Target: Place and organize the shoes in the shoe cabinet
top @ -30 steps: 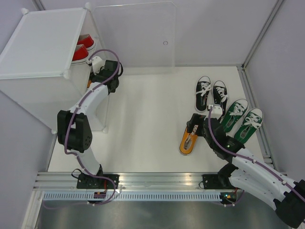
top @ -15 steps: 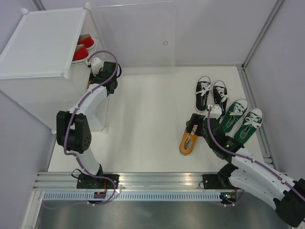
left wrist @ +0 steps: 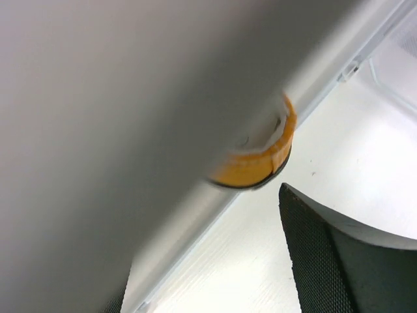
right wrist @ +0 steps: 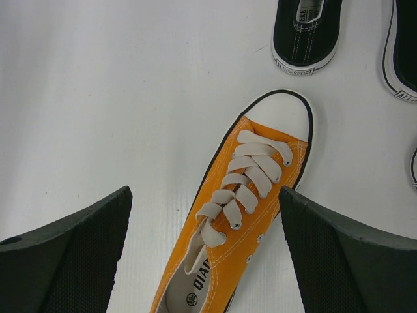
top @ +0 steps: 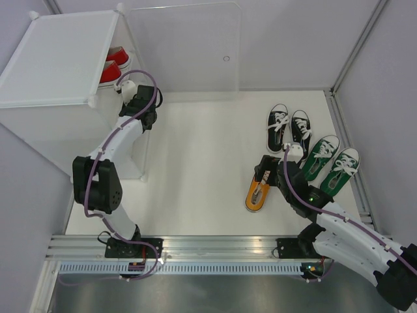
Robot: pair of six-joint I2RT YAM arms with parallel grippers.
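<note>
Presently the left gripper [left wrist: 202, 244] is noted at the shoe cabinet's [top: 58, 59] open side, jaws spread wide, nothing held; an orange shoe [left wrist: 257, 166] is glimpsed, heel only, past a cabinet panel, apart from the fingers; a red pair [top: 114, 65] is seen inside the cabinet; well right of the cabinet, the right gripper [right wrist: 203, 195] is spread fully over a second orange shoe [right wrist: 241, 215], nothing gripped; a black pair [top: 288, 127] and a green pair [top: 329, 163] are recorded farther right.

Right side: orange sneaker [top: 253, 199] with cream laces and a white toe cap; black pair [top: 278, 124] and green pair [top: 319, 160], both white-laced. Upper left: red pair [top: 111, 73], translucent white cabinet [top: 58, 52].
</note>
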